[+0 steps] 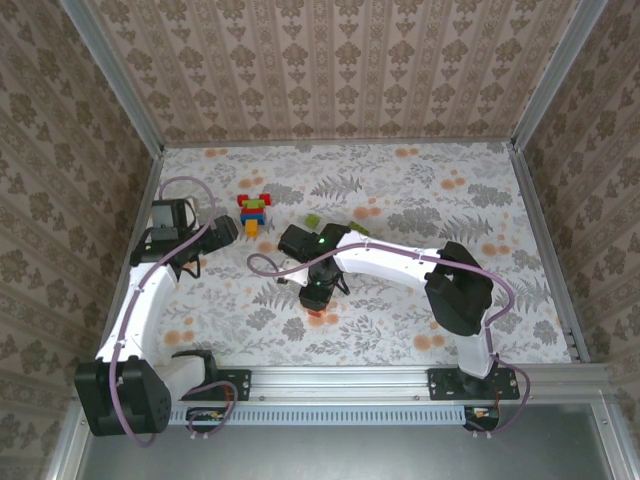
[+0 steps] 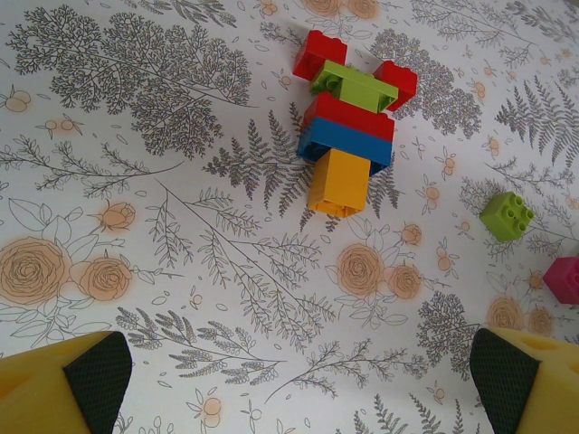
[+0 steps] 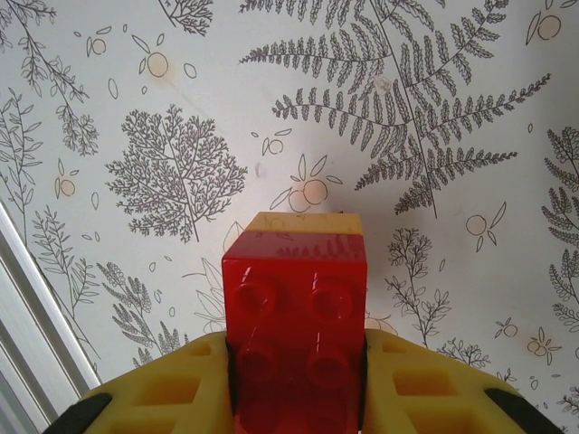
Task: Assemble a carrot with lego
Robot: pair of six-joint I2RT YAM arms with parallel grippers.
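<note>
Looking down from above, you have the lego stack lying flat on the floral bench. Your left end effector is just left of the stack, a little nearer the arm bases. Your right end effector is to the stack's right and nearer the bases, with a red brick at its tip. A light green brick lies right of the stack.

Through the left wrist camera, your left end effector is released, its yellow fingers spread wide over bare bench. The stack lies beyond them, its orange end nearest, then blue, red, light green and two red pieces. A magenta brick lies right of the stack, past the green one.

Through the right wrist camera, your right end effector is clenched on the red brick, which has its studs toward the lens. An orange piece shows at its far end.
</note>
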